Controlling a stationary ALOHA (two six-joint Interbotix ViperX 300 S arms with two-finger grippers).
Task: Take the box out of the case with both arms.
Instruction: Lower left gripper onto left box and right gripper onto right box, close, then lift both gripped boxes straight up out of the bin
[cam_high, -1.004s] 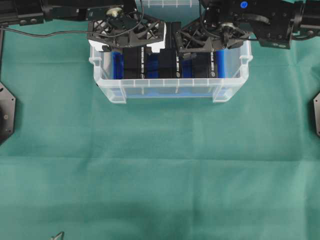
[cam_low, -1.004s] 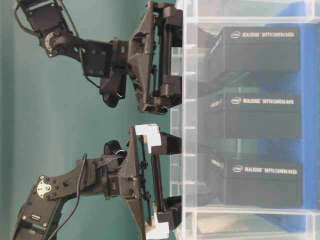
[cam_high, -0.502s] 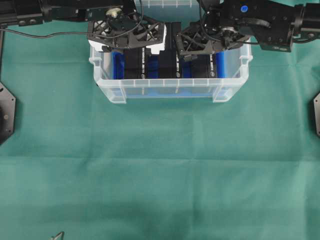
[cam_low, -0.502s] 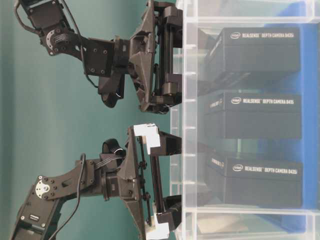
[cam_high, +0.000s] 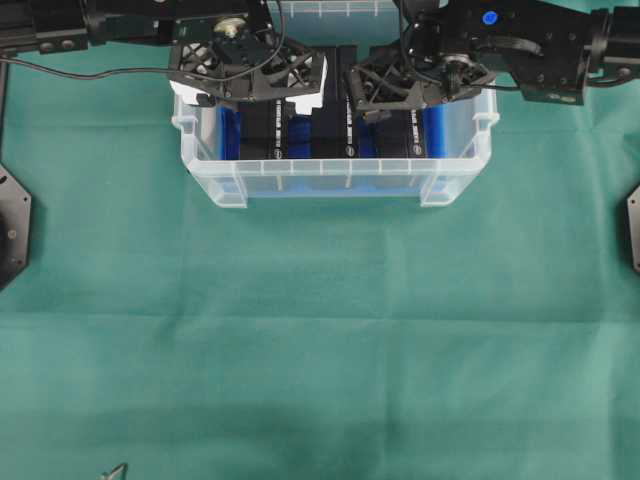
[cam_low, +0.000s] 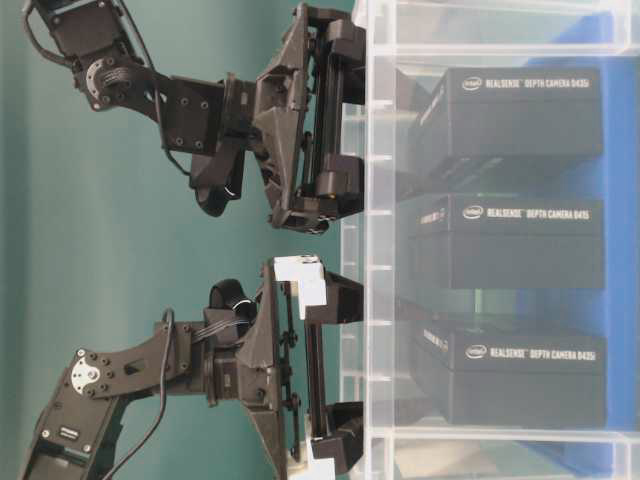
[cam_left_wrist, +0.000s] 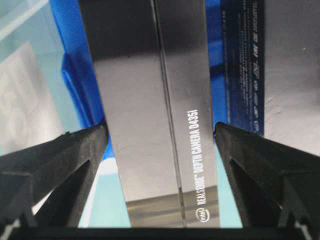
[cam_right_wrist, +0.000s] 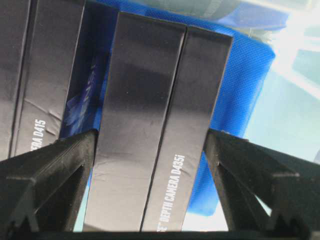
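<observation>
Since both claws are down inside the tub, we start there. The left claw (cam_left_wrist: 160, 132) has its jaws spread wide around the left-hand box (cam_left_wrist: 150, 100), one black fingertip at each broad face. They look right up against the cardboard, but we see no sign of a squeeze, so we read it as open. The right claw (cam_right_wrist: 150, 135) straddles the right-hand box (cam_right_wrist: 150, 85) the same way, jaws far apart and tips at the sides. Whether it is actually pinching, we can't tell.

Moving outward, a middle box (cam_low: 520, 240) stands between those two with no claw on it. All three black boxes stand on edge in a row on the blue sheet (cam_right_wrist: 240, 90) lining the bottom of the case (cam_high: 320, 178). From the table-level view none looks raised above its neighbours. The case sits at the far side of the green cloth (cam_high: 320, 350), roughly centred, and the near part of the cloth has no box on it.

So progress-wise, we'd say the reach-in is done and the claws are lined up. The grip isn't confirmed, and the lift and the carry out over the rim are all left to do. Each arm is on its own box rather than sharing one, so we can't say which box is meant to come out.
</observation>
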